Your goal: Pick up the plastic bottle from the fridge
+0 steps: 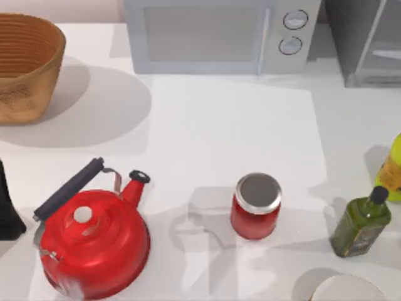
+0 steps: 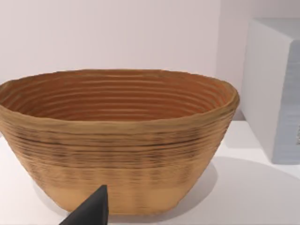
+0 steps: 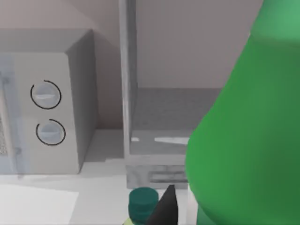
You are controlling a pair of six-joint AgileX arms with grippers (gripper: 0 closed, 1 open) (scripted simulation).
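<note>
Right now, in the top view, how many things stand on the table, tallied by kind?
Bottles: 2 (olive bottle, yellow bottle)
Jars: 1 (red jar)
Kettles: 1 (red kettle)
Baskets: 1 (wicker basket)
Appliances: 2 (microwave, fridge)
Partly cut off: 1 (white round item)
Total: 8

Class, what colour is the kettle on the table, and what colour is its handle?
The round kettle is glossy red with a dark handle, best seen in the top view.

Red kettle [image 1: 94,251], red jar [image 1: 255,207] with silver lid, ribbed tan basket [image 1: 25,66], grey fridge [image 1: 369,41].
</note>
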